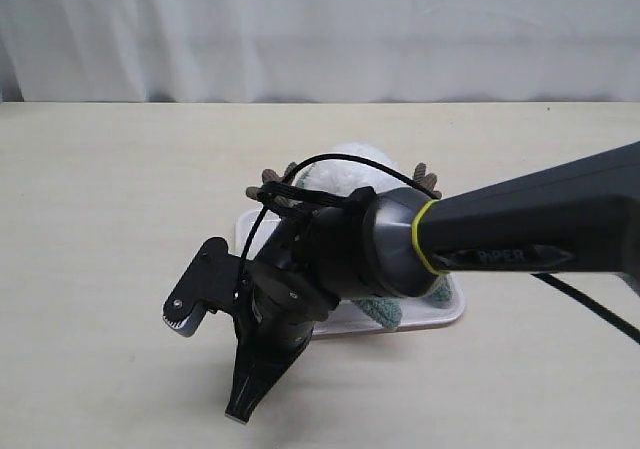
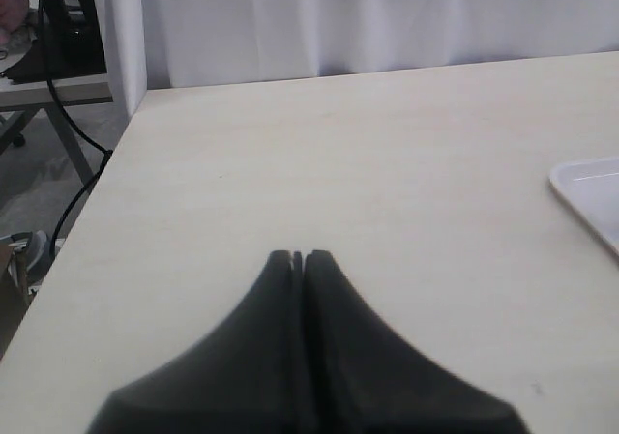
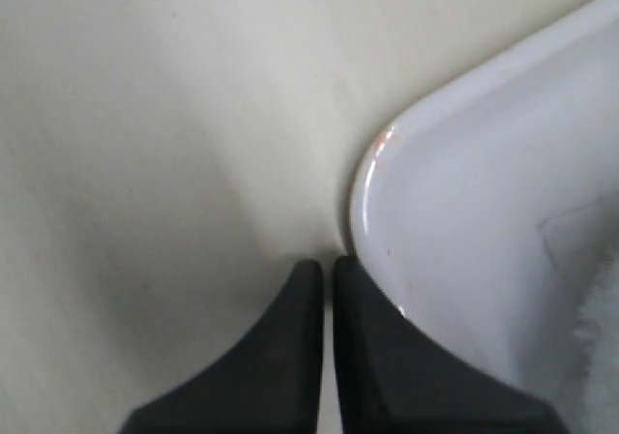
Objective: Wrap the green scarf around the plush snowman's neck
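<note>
My right gripper, pinched together and empty, hangs lower left of centre, off the white tray, likely to avoid snagging the grey-green knit scarf beside the fluffy white plush snowman mid-frame.

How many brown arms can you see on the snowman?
2. One brown arm sticks out left of the plush snowman, the other on its right. The robot arm hides most of him.

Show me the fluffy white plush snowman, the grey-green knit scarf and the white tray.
Fluffy white plush snowman (image 1: pixel 350 174): exterior view, fur between its arms.
Grey-green knit scarf (image 1: pixel 384 312): exterior view, visible knit patch.
White tray (image 3: pixel 372 163): right wrist view, corner rim.
</note>
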### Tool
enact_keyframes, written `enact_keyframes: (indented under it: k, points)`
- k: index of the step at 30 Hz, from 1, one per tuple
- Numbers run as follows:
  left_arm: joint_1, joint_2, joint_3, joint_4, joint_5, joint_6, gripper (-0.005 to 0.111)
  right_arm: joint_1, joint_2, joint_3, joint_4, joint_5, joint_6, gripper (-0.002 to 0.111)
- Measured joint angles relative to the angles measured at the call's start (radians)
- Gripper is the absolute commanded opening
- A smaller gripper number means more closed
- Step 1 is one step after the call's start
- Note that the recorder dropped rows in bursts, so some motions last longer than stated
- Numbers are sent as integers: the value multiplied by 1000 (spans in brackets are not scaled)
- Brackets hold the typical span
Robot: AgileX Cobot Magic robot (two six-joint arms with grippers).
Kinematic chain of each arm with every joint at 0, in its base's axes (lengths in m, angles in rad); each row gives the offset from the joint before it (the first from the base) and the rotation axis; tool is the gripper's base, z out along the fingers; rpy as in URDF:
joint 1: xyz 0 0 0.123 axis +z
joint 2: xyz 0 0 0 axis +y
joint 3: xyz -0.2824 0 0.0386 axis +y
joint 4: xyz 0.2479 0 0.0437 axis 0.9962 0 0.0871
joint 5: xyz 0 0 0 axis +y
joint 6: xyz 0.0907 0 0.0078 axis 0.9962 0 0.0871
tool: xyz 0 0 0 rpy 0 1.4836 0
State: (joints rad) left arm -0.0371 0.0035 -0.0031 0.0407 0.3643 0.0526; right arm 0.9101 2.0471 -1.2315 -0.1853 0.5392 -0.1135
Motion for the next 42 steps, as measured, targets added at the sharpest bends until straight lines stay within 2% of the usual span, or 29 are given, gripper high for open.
enact_keyframes:
  k: [9,17,23,29,32,39,42]
  points:
    - [0,0,0,0,0,0,0,9,-11,0,13,38,0,4]
    - [0,0,0,0,0,0,0,98,-140,0,-4,117,8,4]
    - [0,0,0,0,0,0,0,105,-255,31,-179,177,218,4]
    - [0,0,0,0,0,0,0,94,-402,152,-449,176,559,5]
    - [0,0,0,0,0,0,0,42,-479,223,-540,156,732,14]
    - [0,0,0,0,0,0,0,-179,-551,357,-525,56,812,57]
    - [0,0,0,0,0,0,0,-275,-551,415,-517,11,814,62]
